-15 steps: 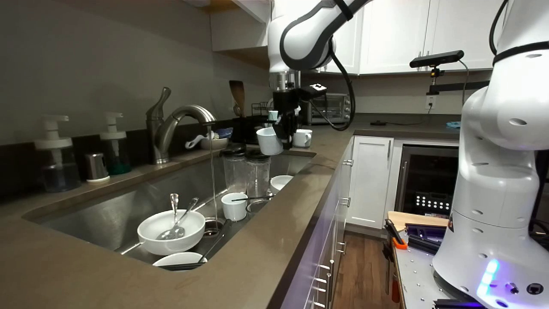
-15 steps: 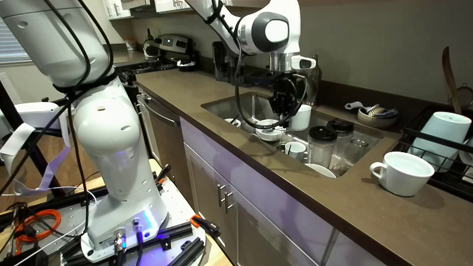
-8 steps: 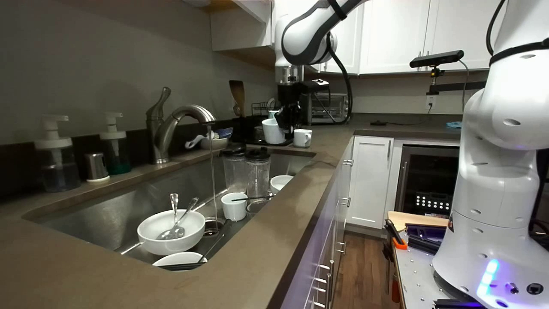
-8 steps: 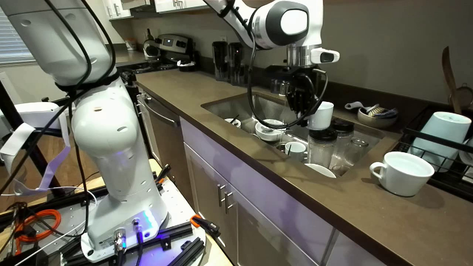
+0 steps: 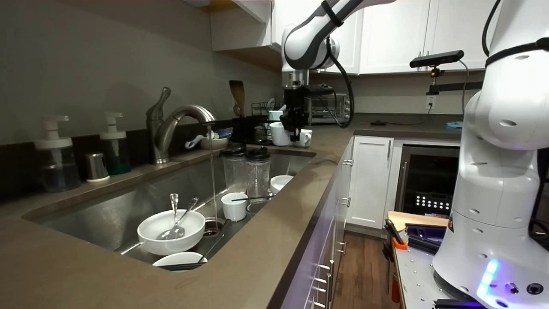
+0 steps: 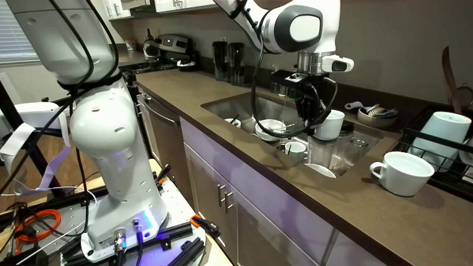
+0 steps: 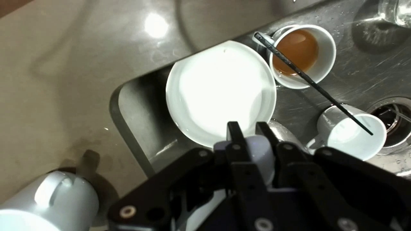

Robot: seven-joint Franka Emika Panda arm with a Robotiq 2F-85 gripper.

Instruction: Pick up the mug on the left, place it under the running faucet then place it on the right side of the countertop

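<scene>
Mug (image 6: 330, 126) in the grip, and what a crowd of crockery underneath! Gripper (image 7: 248, 130) clamped on that white mug, dark fingers (image 7: 237, 139) close together with something pale showing between them; exactly which part of the mug they pinch, the wrist view doesn't let me tell. It hangs roughly upright just beside those fingers, up over the sink (image 5: 103, 227), and in an exterior view it blocks the top of a glass jar (image 6: 320, 151) from sight. Straight past the fingers, look at this: a white bowl (image 7: 221, 89) down in the sink, one side cut off from view by the edge of the countertop (image 7: 80, 80). Further out from the gripper there's a cup (image 7: 325, 64) of brown liquid (image 7: 298, 53), a black stick (image 7: 316, 86) lying across its rim, the stick's far end above another cup (image 7: 351, 141) near the drain (image 7: 399, 134). Over to the left of the gripper in an exterior view stands the faucet (image 5: 165, 135), silver, arched, well apart from the mug, with water (image 5: 213, 180) pouring straight down out of it. And to the right of the gripper, lower down in an exterior view, a second mug (image 6: 402, 181) sits upright on the countertop, its handle on the gripper's side, near a black rack (image 6: 449, 184) that holds an upturned pale cup (image 6: 443, 127).
</scene>
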